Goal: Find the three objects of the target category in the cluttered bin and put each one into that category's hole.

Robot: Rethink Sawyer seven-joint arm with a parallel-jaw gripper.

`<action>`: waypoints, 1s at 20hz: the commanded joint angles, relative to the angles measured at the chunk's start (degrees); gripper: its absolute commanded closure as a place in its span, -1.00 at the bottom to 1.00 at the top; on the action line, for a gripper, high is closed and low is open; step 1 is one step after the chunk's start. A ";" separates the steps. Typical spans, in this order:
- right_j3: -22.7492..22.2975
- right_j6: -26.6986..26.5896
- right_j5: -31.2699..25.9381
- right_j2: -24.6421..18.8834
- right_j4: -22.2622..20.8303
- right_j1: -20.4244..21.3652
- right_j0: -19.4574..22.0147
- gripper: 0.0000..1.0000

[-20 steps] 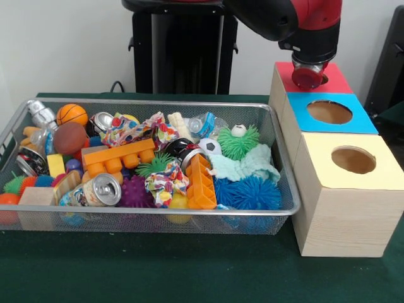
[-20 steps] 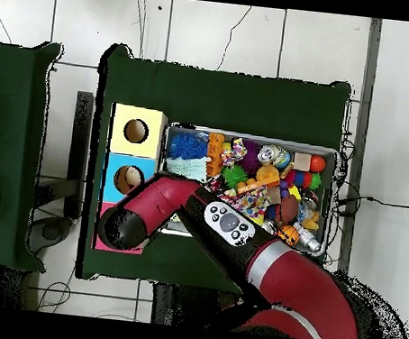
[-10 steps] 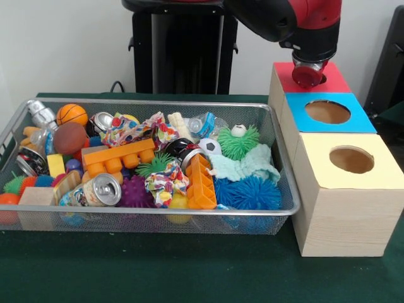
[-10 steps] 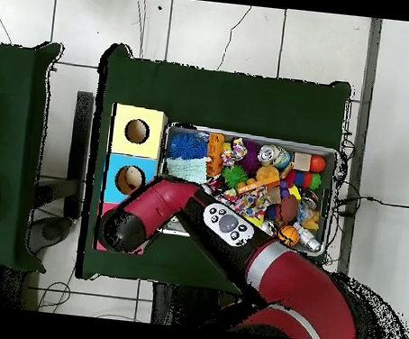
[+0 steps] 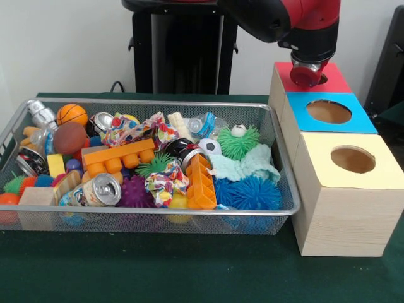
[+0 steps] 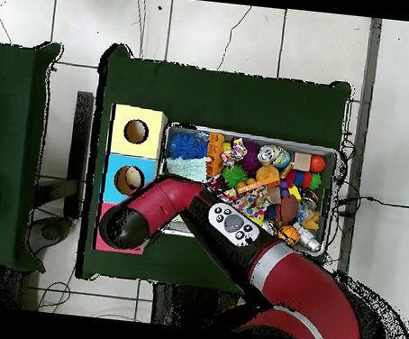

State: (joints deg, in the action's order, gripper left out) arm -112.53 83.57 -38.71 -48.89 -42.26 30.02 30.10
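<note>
Red round end of robot's wrist, above red box's hole (image 5: pixel 324 79).

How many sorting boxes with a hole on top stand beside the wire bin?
3, in a row along one side of the bin: the yellow box nearest the camera, the blue box in the middle, and the red box farthest, partly covered by the arm.

Robot's red wrist end at red-topped box's (image 5: pixel 336 80) hole
</note>
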 commanded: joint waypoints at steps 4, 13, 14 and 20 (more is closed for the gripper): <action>5.36 7.10 4.00 2.36 5.58 2.70 2.77 1.00; 1.95 5.76 1.45 -0.73 12.81 7.67 4.44 1.00; 1.95 5.57 1.34 -0.64 13.21 7.79 4.41 1.00; 1.98 4.43 1.59 0.52 13.35 7.97 4.12 1.00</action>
State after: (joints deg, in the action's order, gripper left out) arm -114.79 83.57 -38.68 -48.66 -32.23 34.82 32.77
